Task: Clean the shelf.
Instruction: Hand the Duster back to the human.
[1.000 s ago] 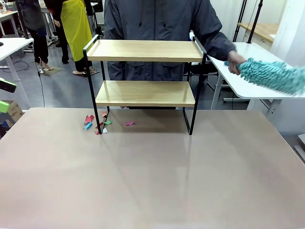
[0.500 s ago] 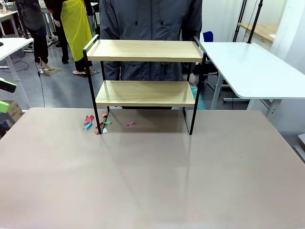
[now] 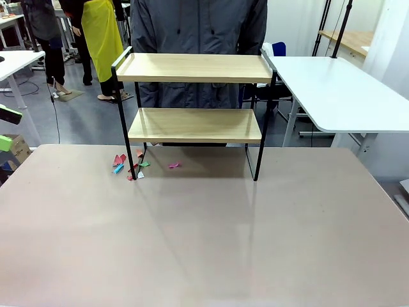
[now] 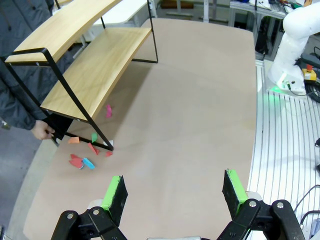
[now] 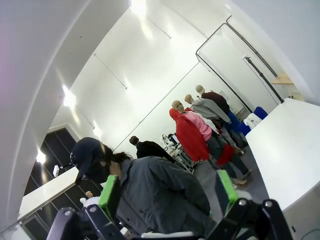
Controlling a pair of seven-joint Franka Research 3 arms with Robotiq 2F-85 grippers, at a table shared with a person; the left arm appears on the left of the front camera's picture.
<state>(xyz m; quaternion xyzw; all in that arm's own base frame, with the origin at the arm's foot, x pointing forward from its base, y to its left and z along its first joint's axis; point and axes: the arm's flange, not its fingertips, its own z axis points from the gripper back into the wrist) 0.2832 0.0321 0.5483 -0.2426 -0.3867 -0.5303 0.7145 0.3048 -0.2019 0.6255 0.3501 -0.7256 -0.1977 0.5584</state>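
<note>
A: Where does the shelf (image 3: 195, 109) stand?

B: At the far edge of the beige surface (image 3: 204, 243), just in front of a person in a dark jacket (image 3: 201, 38). It has two wooden boards in a black frame, and both boards are bare.

A: How much free room is there?

B: The whole near stretch of the surface lies open from edge to edge. Small coloured paper scraps (image 3: 131, 165), roughly eight, lie by the shelf's front left leg.

A: And the claws?

B: The left claw (image 4: 173, 194) hangs at the left edge of the surface, its two green-padded fingers spread wide with nothing between them. The right claw (image 5: 167, 192) is just as wide and empty, tilted up toward the white ceiling.

A: What does the left wrist view add?

B: The person's hand (image 4: 42, 131) at the shelf's back leg, and the right arm's white base (image 4: 295, 50) past the surface's edge.
</note>
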